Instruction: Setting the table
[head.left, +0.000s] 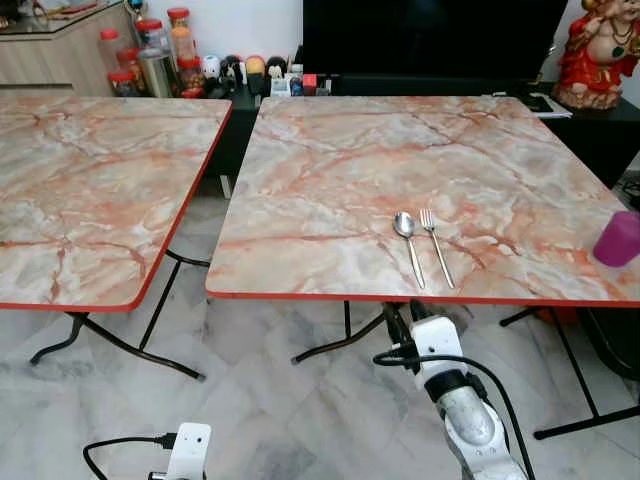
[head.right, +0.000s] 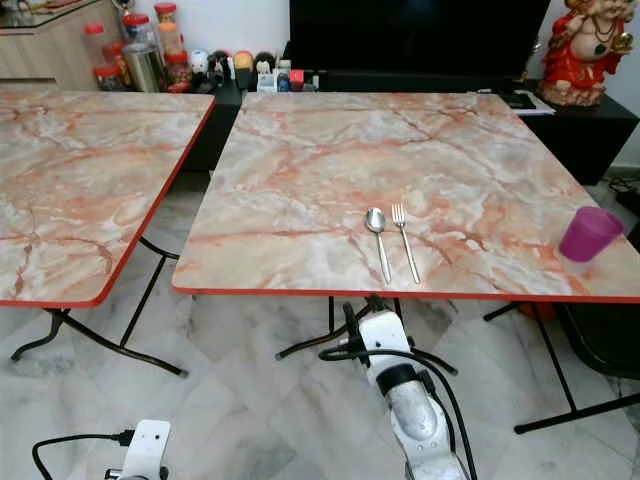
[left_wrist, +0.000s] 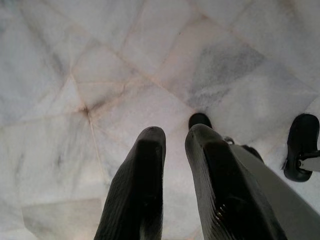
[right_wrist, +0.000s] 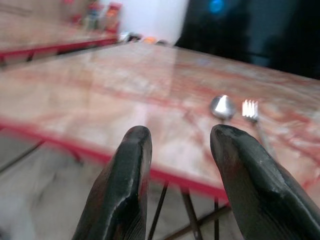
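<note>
A steel spoon (head.left: 407, 236) and fork (head.left: 436, 247) lie side by side near the front edge of the marble-patterned table (head.left: 330, 180), handles toward me. A purple cup (head.left: 617, 238) stands upright at the table's right edge. My right gripper (right_wrist: 177, 137) is open and holds nothing. It sits just above and in front of the table's red front edge, pointing toward the spoon (right_wrist: 222, 106) and fork (right_wrist: 250, 109). The black right fingers (head.left: 398, 322) show at the table edge. My left gripper (left_wrist: 175, 134) hangs low over the floor, its fingers a little apart and holding nothing.
A second marble-patterned table (head.left: 90, 190) stands to the left, with a gap of tiled floor (head.left: 200, 240) between the two. Behind are a black TV cabinet (head.left: 430, 40), several jars (head.left: 160, 55) and a red statue (head.left: 600, 50). Black folding legs (head.left: 330, 350) cross under the table.
</note>
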